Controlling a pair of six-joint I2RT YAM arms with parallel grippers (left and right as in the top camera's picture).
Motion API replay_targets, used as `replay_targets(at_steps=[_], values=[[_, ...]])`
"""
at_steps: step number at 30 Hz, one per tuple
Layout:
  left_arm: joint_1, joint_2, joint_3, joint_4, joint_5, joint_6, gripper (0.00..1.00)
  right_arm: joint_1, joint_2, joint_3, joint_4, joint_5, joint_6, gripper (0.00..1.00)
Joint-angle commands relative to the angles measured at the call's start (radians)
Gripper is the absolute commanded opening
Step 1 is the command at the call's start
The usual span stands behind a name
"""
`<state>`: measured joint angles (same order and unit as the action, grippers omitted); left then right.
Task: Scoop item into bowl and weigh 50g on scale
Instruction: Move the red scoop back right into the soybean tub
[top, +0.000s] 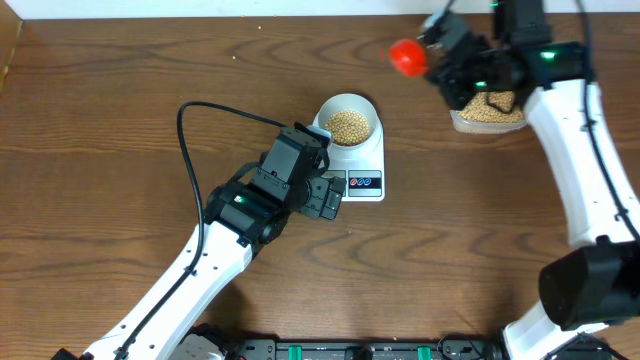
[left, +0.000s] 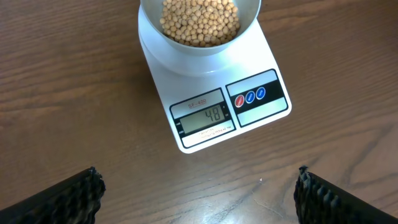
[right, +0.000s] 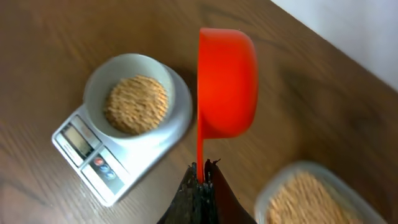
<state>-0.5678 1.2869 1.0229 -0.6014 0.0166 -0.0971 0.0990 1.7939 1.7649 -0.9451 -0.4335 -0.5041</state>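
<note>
A pale bowl (top: 349, 123) filled with tan beans (left: 199, 22) stands on the white scale (left: 214, 102), whose display (left: 205, 118) reads 48. My left gripper (left: 198, 196) hovers wide open just in front of the scale, nothing between its fingers (left: 78, 196). My right gripper (right: 200, 177) is shut on the thin handle of a red scoop (right: 227, 81), held up in the air between the scale and the clear tub of beans (top: 490, 110). Seen from the right wrist, the scoop (top: 407, 56) is turned on its side and no beans show in it.
The clear tub (right: 305, 196) sits at the back right under the right arm. The left arm's black cable (top: 195, 150) loops over the table left of the scale. A white wall edge runs along the table's far side.
</note>
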Motion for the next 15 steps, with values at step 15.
replay_targets(at_steps=[15], values=[[0.000,0.000,0.004,0.001,-0.002,0.010,1.00,-0.311,0.059,0.012,-0.153,0.074,0.146,0.01]])
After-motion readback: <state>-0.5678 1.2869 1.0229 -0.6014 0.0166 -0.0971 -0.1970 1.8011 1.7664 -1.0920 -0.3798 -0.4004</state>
